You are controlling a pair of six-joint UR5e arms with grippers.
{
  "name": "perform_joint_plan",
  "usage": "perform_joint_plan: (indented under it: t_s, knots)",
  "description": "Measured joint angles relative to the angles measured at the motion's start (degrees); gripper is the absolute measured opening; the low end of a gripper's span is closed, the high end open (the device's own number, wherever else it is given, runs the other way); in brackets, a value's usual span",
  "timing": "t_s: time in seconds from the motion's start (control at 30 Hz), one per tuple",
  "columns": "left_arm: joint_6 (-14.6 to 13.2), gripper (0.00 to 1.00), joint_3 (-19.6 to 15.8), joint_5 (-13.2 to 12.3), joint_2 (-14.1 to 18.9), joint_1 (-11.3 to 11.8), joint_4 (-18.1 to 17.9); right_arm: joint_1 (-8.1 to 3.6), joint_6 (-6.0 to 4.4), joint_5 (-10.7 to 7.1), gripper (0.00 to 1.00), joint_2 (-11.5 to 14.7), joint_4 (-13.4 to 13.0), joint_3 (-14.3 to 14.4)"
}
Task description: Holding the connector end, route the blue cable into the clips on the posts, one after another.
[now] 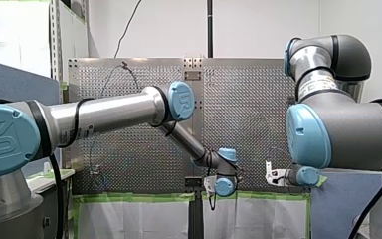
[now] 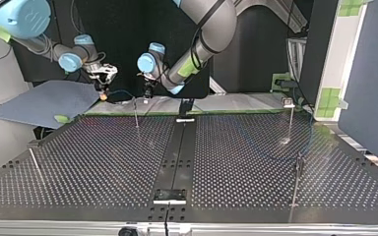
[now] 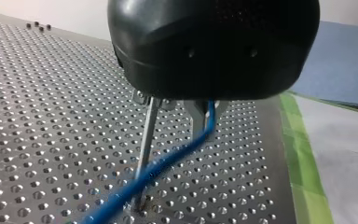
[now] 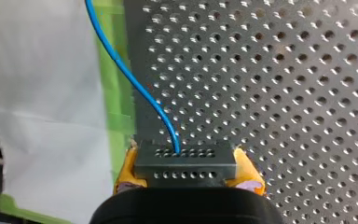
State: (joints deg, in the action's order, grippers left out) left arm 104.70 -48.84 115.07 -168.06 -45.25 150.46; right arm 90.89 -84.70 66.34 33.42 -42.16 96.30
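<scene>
1. Two pincers share the work. Nearest its own wrist camera, my right gripper (image 4: 185,173) is clenched on the connector (image 4: 185,162), a small grey block with rows of holes, and its yellow pads (image 4: 127,173) press on either side. That rigid block looks like the proper place to hold: it has flat faces and will not bend.
2. From the block the blue cable (image 4: 135,88) leaves toward eleven o'clock of the gripper, curving along the edge of the perforated table (image 4: 284,93). I judge it thin, light and limp, with a little spring. Its smooth jacket would likely slide through a loose grip, and a hard tug could strain the joint at the connector.
3. My left gripper (image 3: 204,126), black with metal fingers (image 3: 198,116), is pinched on the cable farther along. The line trails off toward seven o'clock and crosses the post (image 3: 144,149) just beside those fingers. The gripper body hides the post's upper end, so I cannot tell whether the cable is seated there.
4. Farther out, reckoned from the table's middle in the top view, both grippers work near eleven o'clock at the far edge. Away from them stand the two o'clock post (image 2: 291,120), the four o'clock post (image 2: 297,184) and the nine o'clock post (image 2: 34,164).
5. No writing can be read on the cable or connector. The blue joint caps (image 1: 181,102) carry a raised logo that I cannot spell out.
</scene>
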Motion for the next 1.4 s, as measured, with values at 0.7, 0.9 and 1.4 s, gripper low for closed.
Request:
perform_joint_plan:
  t_s: [0.7,0.9,1.4]
  knots:
    - [-1.7,0.0,-0.1,2.2,1.3,-2.8,2.8,-0.5,0.48,-1.91,0.0,4.9,-2.6,3.9]
    - [-0.4,0.0,-0.1,1.6,1.3,-2.0,1.9,-0.42,-2.0,-2.35,0.0,4.9,-4.9,3.8]
    - [0.9,0.0,-0.1,-1.5,1.2,4.1,1.5,-0.4,-10.11,-2.87,0.0,4.8,-11.2,1.9]
